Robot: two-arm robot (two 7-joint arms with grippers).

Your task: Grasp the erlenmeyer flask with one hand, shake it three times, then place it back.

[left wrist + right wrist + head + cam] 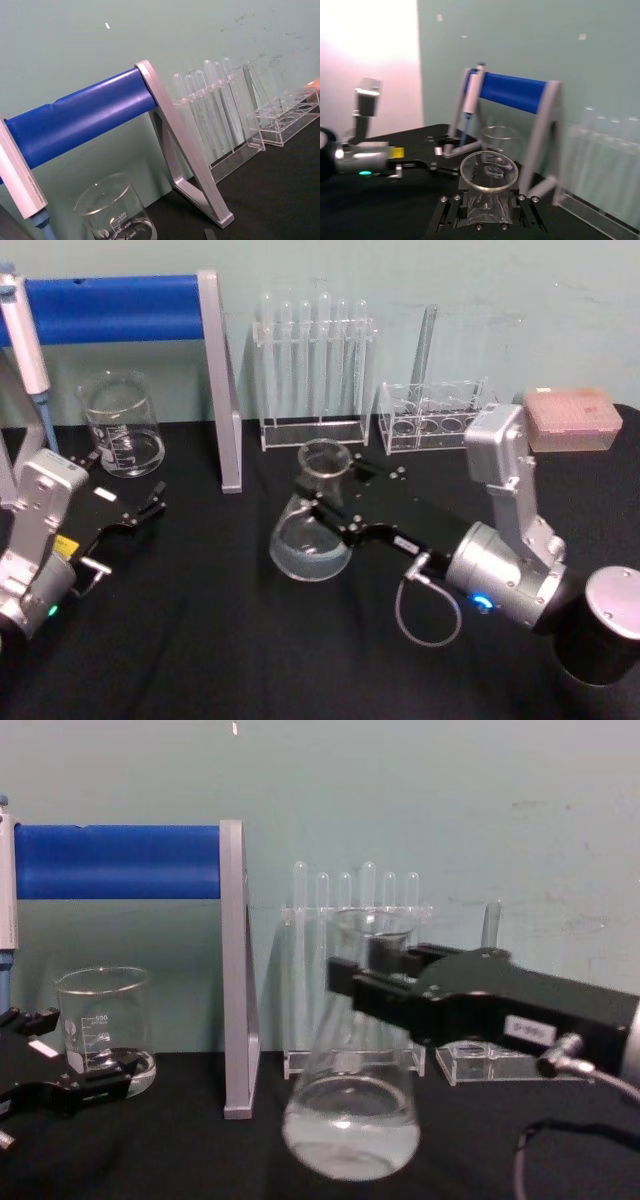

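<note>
- The flask (308, 545) is gripped at its neck by the right gripper (330, 502), whose jaws are clenched on the glass just below the flared rim.
- The flask is found near the middle of the counter (200, 640), in front of the test tube rack (316, 380). It is seen leaning a little in the chest view, with some clear liquid in its wide base.
- Whether the base is touching the counter or has been raised off it cannot be told.
- The step in hand is judged to be the grasp or the shaking itself. How many shakes have been made cannot be read from the flask.
- A firm hold on the neck is called for next, with short swings kept clear of the rack behind and of the blue-barred stand (218, 380) beside it. The flask is then to be set down upright.
- Liquid could be slopped through the open mouth if the swing is too sharp.
- The left gripper (135, 528) is parked low at the left near the beaker (122, 425), its jaws released.
- The counter is covered in black, and a plain pale green wall is seen behind.
</note>
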